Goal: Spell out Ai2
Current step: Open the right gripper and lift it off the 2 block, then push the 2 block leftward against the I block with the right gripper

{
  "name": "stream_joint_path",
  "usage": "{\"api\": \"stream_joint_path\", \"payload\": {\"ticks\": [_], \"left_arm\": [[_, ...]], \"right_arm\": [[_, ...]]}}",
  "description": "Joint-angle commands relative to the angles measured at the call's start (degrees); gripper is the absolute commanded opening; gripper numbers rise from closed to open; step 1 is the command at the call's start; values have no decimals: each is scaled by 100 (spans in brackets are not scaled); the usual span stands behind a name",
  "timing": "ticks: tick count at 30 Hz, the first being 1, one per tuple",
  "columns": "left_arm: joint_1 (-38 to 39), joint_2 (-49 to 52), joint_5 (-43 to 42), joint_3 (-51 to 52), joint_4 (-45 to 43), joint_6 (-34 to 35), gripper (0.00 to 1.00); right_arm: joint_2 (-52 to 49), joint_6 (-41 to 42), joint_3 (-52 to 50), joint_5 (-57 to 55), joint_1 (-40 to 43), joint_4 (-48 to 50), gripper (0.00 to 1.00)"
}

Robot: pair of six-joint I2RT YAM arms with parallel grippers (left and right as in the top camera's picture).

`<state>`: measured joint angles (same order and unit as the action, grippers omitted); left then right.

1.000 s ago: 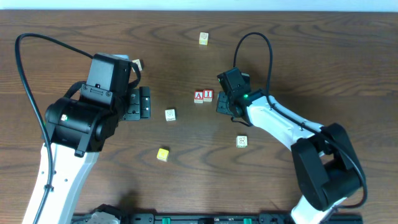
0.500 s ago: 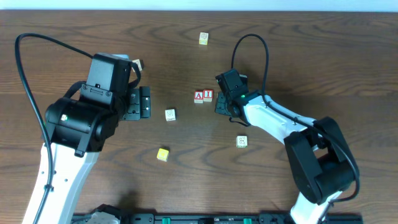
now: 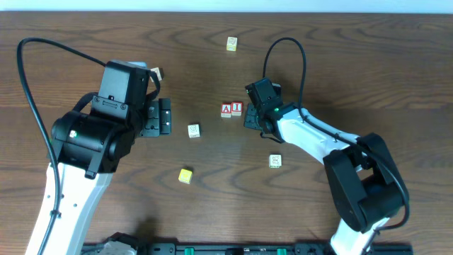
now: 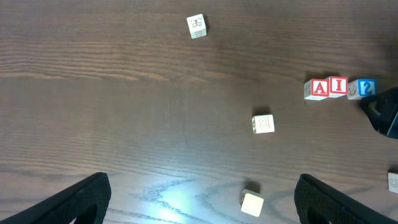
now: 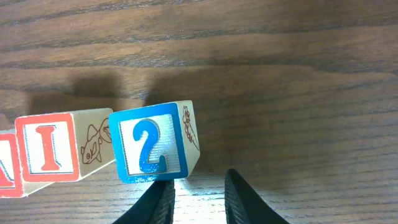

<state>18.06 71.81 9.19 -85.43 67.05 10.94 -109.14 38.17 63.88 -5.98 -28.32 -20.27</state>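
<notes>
The 2 block point(image 5: 149, 146) sits on the desk point(image 5: 280, 62) close to the I block point(image 5: 46, 149), slightly skewed, with the A block point(image 4: 318, 88) beyond it. It looks like a light, stiff wooden cube with smooth painted faces, best pinched square across two opposite sides. The right claw point(image 5: 194, 193) is just beside it, narrowly parted and empty. The left claw point(image 4: 202, 186) gapes wide, holding nothing

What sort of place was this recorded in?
Likely a robotics lab bench: a left arm and right arm work at a wooden table, with letter blocks scattered on it.
</notes>
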Motion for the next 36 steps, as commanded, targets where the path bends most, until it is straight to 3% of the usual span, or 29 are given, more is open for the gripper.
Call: {"api": "stream_joint_path", "payload": {"ticks": [1, 7, 15, 23, 36], "left_arm": [[-4, 9, -20, -17, 0, 90, 95], [-4, 9, -20, -17, -2, 90, 95], [-4, 9, -20, -17, -2, 90, 95], [-4, 9, -22, -17, 0, 90, 95], [-4, 9, -20, -17, -4, 87, 95]], "right_arm": [[-26, -31, -55, -20, -48, -24, 28], [144, -232, -42, 748, 28, -514, 31], [505, -562, -39, -562, 245, -933, 33], [498, -909, -42, -966, 264, -155, 30], [328, -802, -42, -922, 262, 42, 29]]}}
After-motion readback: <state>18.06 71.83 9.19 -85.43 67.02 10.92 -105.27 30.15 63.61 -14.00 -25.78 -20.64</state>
